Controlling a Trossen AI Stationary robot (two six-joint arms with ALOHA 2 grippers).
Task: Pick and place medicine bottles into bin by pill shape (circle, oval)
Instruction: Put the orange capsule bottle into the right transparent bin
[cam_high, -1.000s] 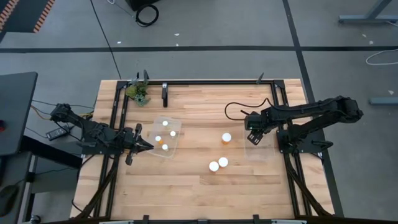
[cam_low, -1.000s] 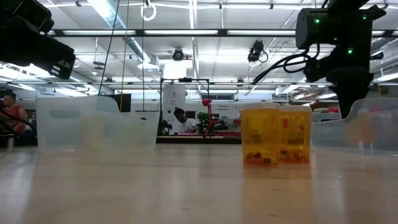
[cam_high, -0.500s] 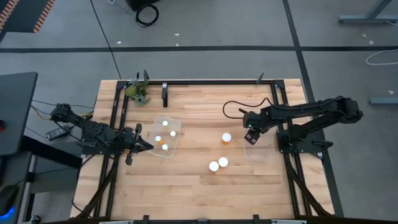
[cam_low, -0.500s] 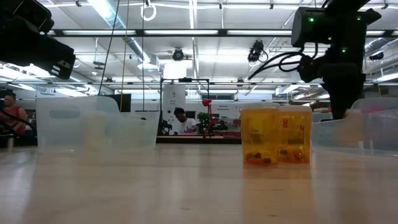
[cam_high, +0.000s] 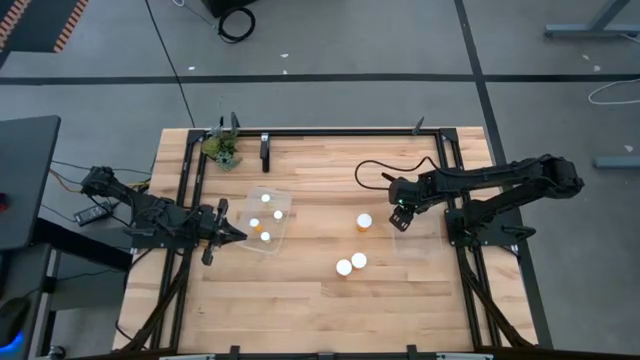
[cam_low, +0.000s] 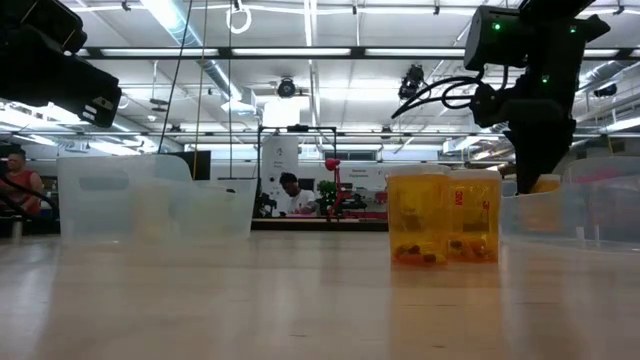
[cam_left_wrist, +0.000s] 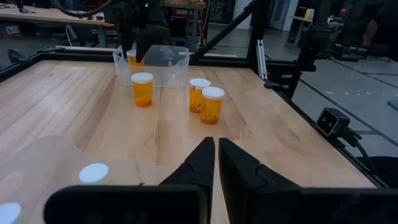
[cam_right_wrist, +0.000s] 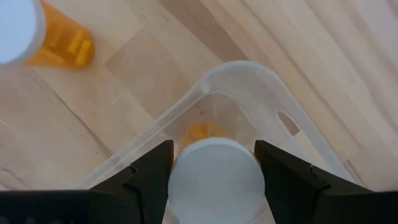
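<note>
My right end effector is clamped on a white-capped medicine bottle, upright, with the clear bin directly beneath it, so I expect a straight-down release; my left end effector, fingers together, waits far across the tabletop.

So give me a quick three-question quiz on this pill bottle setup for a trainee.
1. True or false: the left gripper is shut and empty.
2. How many bottles stand loose between the left bin and the right bin?
3. The right gripper holds its bottle over: A the right bin, B the left bin, C neither.
Key: 1 true; 2 three; 3 A.
</note>
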